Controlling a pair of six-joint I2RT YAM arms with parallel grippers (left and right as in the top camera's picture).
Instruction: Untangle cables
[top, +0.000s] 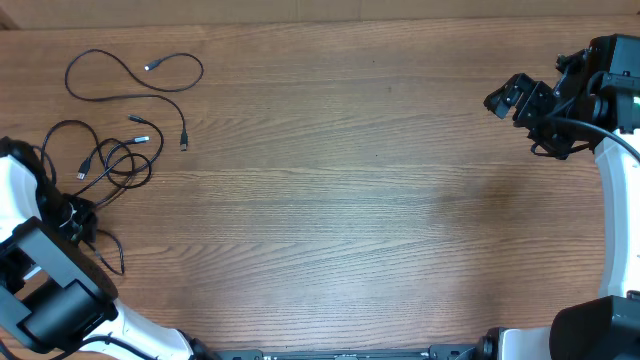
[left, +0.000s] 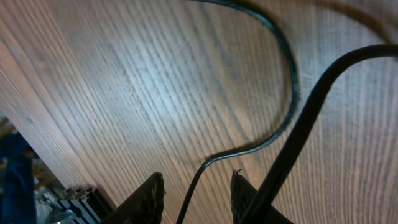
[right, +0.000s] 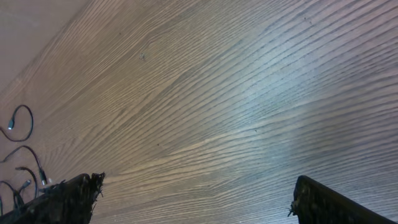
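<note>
Loosely looped thin black cables (top: 112, 150) lie at ten o'clock on brown wooden table (top: 330, 200); left gripper (left: 198, 180) part-spread astride one strand, not pinching; right gripper (right: 199, 179) spread wide at two o'clock

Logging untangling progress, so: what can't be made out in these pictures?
Overhead: which strand of the tangle crosses over which is too small to tell; its lower strands run into the dark left arm.
Left wrist: the thin cable between the left hand's fingers is cut off by the bottom edge; a blurred black cord hides the table behind.
Right wrist: the cables are tiny and cut by the left edge.
</note>
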